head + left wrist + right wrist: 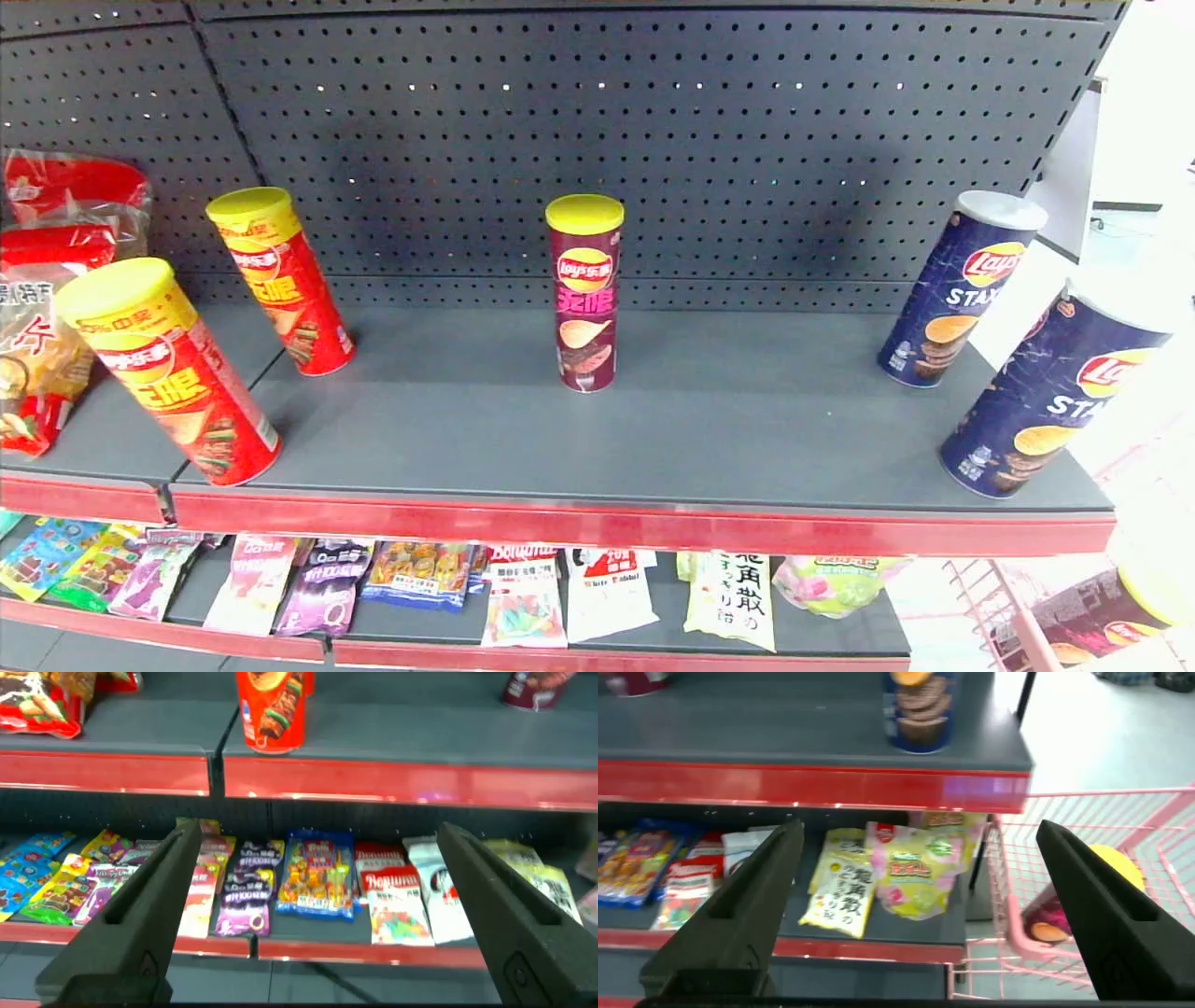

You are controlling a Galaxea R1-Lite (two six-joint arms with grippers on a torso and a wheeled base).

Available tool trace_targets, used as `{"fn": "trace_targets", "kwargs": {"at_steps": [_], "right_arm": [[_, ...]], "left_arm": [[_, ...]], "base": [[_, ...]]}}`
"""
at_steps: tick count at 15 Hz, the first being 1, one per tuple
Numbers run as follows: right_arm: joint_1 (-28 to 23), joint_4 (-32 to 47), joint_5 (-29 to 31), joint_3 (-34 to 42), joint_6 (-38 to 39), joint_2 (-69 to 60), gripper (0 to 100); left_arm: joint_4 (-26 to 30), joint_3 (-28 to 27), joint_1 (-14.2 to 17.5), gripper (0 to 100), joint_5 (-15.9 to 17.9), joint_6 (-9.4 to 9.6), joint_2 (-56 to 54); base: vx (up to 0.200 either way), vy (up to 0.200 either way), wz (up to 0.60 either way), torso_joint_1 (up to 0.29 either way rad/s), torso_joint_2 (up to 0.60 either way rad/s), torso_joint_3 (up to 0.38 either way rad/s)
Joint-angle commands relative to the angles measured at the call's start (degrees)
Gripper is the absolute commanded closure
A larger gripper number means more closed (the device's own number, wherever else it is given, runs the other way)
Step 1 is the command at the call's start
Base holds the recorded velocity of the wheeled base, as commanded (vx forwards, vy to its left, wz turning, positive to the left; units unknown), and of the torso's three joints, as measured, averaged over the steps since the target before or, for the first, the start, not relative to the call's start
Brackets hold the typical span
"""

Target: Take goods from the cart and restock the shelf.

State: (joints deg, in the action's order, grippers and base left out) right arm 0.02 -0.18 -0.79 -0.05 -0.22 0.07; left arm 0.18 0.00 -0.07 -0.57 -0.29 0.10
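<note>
My right claw [920, 831] gaping wide, holding nothing, facing the shelf [813, 789] front, pink cart [1120, 793] near it at the shelf's right end, yellow-lidded can [1125, 863] inside, left claw [318, 831] likewise spread and empty

left tool [318, 829] and right tool [917, 827] — matte black, tapered fingers [140, 905]

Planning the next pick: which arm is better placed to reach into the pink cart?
Right. The pink cart sits on the robot's right, close beside the open right gripper; the left gripper, also open, faces snack packets farther left.
</note>
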Motion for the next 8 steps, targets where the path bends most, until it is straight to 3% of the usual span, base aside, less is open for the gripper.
{"fn": "trace_targets", "kwargs": {"at_steps": [1, 8], "right_arm": [[0.1, 0.0, 0.0, 0.0, 0.0, 0.0, 0], [0.1, 0.0, -0.1, 0.0, 0.0, 0.0, 0]], "left_arm": [[0.0, 0.0, 0.1, 0, 0.0, -0.06, 0.0], [0.0, 0.0, 0.1, 0, 0.0, -0.06, 0.0]], "base": [[0.000, -0.200, 0.00, 0.022, 0.01, 0.002], [0.000, -0.200, 0.00, 0.003, 0.01, 0.003]]}}
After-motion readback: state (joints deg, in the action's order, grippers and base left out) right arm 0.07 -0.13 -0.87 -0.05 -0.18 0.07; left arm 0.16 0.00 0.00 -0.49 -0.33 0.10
